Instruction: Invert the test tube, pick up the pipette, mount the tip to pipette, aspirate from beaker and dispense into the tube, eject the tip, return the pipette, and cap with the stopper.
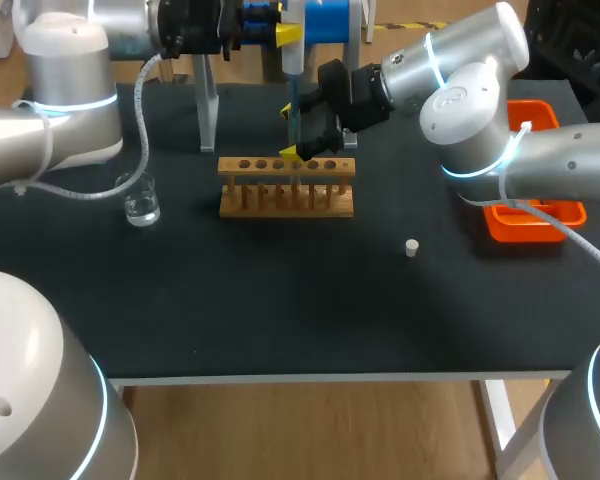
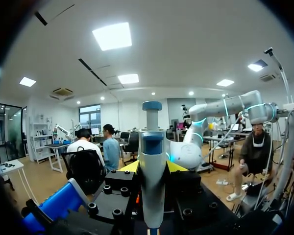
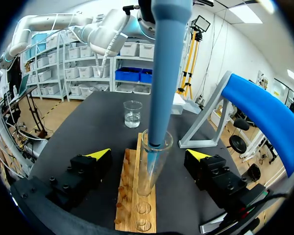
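A light wooden test-tube rack (image 1: 285, 187) stands on the black table (image 1: 280, 310). Above it the left gripper (image 2: 153, 167) is clamped on the white-and-blue plastic pipette (image 2: 152, 142), with one yellow tip against each side of its body. The pipette's blue shaft runs down into the mouth of the clear glass test tube (image 3: 148, 181), which stands in a hole of the rack. The right gripper (image 3: 149, 154) straddles that tube with its fingers spread wide, neither touching the glass. A small clear glass beaker (image 1: 140, 200) holding liquid sits well left of the rack. A small white stopper (image 1: 412, 248) lies nearer the robot than the rack, to its right. An orange plastic tray (image 1: 535, 222) sits farther right of the rack.
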Robot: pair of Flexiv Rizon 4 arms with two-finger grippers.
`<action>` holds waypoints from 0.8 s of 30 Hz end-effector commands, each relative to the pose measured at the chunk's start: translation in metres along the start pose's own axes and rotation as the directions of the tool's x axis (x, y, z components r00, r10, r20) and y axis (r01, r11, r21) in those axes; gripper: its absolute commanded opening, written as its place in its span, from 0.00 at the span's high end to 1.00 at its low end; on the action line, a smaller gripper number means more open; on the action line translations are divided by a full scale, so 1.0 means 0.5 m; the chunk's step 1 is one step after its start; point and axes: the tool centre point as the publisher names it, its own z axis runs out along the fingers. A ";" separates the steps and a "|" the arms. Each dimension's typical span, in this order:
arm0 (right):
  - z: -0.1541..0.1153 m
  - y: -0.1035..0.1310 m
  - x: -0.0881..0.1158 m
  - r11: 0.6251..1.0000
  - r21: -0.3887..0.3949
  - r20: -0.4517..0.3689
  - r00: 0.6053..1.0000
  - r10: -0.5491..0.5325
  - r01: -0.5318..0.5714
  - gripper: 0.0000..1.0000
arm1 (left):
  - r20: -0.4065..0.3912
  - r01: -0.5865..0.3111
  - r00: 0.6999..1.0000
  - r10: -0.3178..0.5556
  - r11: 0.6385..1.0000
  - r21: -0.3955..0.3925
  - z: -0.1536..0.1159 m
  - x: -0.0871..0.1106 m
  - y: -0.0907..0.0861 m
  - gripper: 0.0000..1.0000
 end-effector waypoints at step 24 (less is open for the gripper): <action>-0.004 0.001 0.002 1.000 0.002 0.000 1.000 0.000 0.000 0.00 | -0.009 0.012 1.000 -0.012 1.000 0.000 0.000 -0.008 0.002 1.00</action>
